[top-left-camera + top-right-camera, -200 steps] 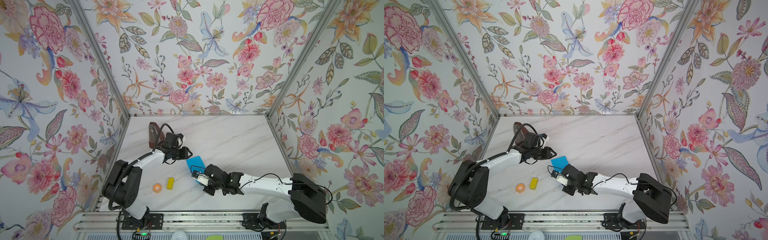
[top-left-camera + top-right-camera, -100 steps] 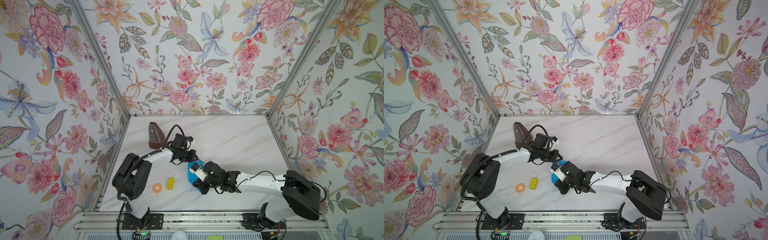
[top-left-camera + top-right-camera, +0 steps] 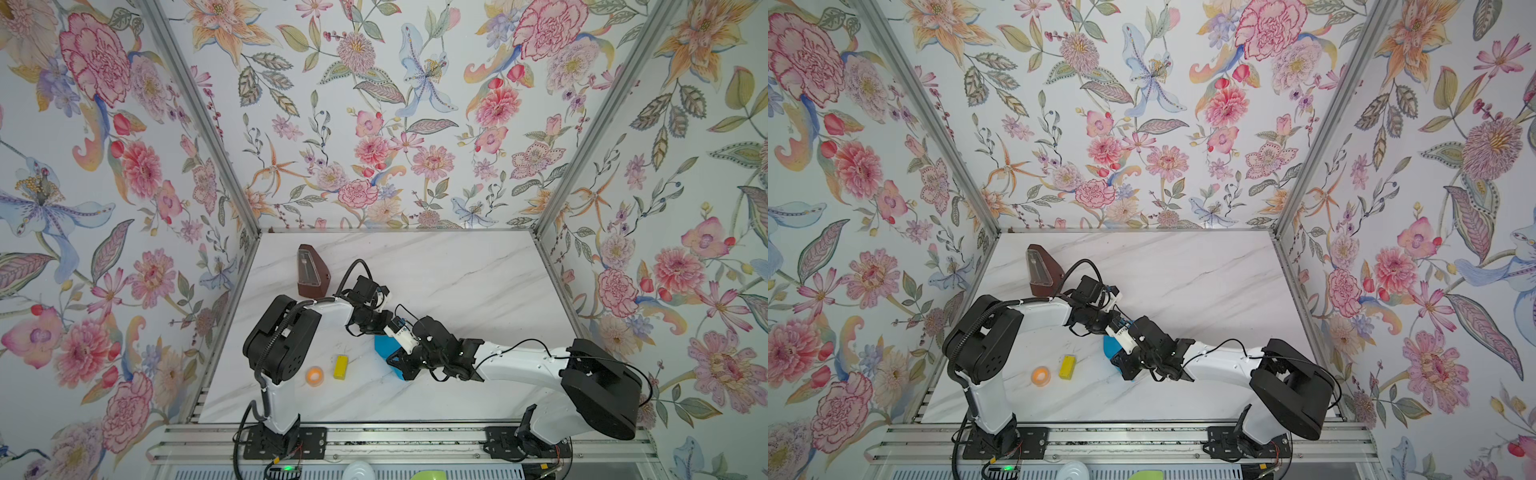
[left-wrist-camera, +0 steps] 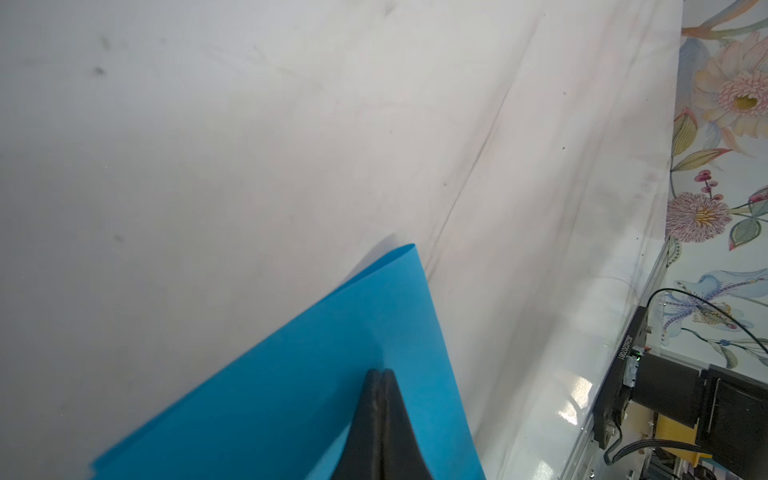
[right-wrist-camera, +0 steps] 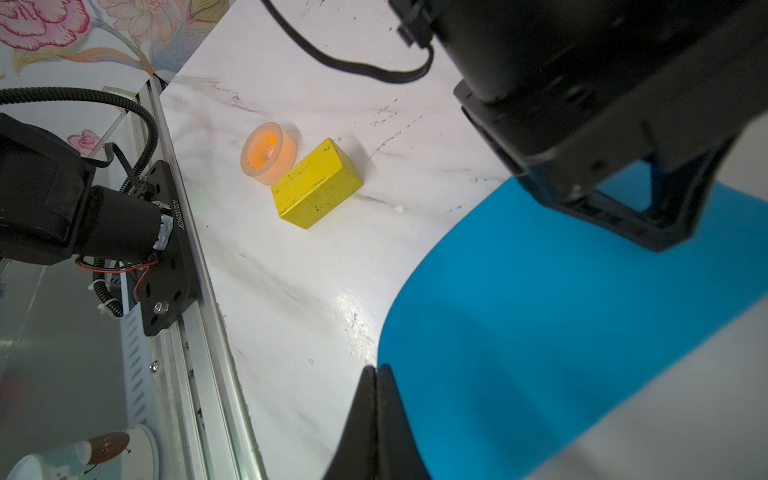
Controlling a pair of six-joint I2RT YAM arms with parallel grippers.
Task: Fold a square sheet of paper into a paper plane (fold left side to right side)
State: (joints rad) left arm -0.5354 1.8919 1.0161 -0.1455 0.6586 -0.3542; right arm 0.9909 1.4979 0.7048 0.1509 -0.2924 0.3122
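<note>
The square sheet of paper (image 3: 381,347) (image 3: 1109,347) is bright blue and lies at the middle front of the marble table, mostly hidden under both wrists. My left gripper (image 3: 386,328) (image 4: 380,371) is shut, its tips down on the sheet's flat face near a corner (image 4: 411,247). My right gripper (image 3: 394,360) (image 5: 376,368) is shut too, its tips right at the sheet's edge. Whether it pinches the paper does not show. In the right wrist view the paper (image 5: 540,311) bows in a curve, with the left gripper (image 5: 652,237) standing on its far part.
A yellow block (image 3: 340,367) (image 5: 318,185) and an orange tape roll (image 3: 314,375) (image 5: 268,153) lie just left of the paper. A brown metronome (image 3: 311,272) stands at the back left. The front rail (image 5: 199,316) runs close by.
The left arm swung in from the back left onto the paper, and its jaws went from open to shut. The right gripper stayed near the edge of the sheet, and both wrists now cover most of it.
</note>
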